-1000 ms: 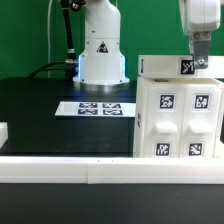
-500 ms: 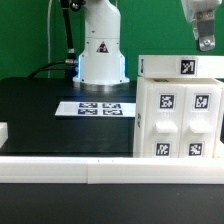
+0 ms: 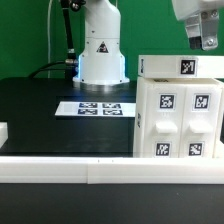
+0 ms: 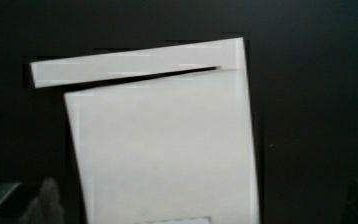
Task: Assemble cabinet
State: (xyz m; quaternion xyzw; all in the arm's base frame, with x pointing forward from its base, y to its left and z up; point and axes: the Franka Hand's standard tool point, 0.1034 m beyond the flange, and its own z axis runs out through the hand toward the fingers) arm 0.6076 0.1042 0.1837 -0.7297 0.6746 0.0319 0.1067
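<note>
The cabinet (image 3: 180, 110) is showing smooth white plastic; the table (image 3: 50, 110) is looking matt black.

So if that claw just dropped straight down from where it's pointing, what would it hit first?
Most likely the top of the cabinet. The claw hangs just above it, fingers pointing down, and the wrist view shows the white case directly below. Exact depth is hard to judge, though.

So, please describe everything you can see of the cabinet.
The cabinet is a large white boxy case, plastic by its look, standing upright on the black table at the exterior view's right. Square black-and-white tags sit on its front panels and one on its top edge. The gripper hangs above it, apart from it. The wrist view shows its white top with a dark slit.
</note>
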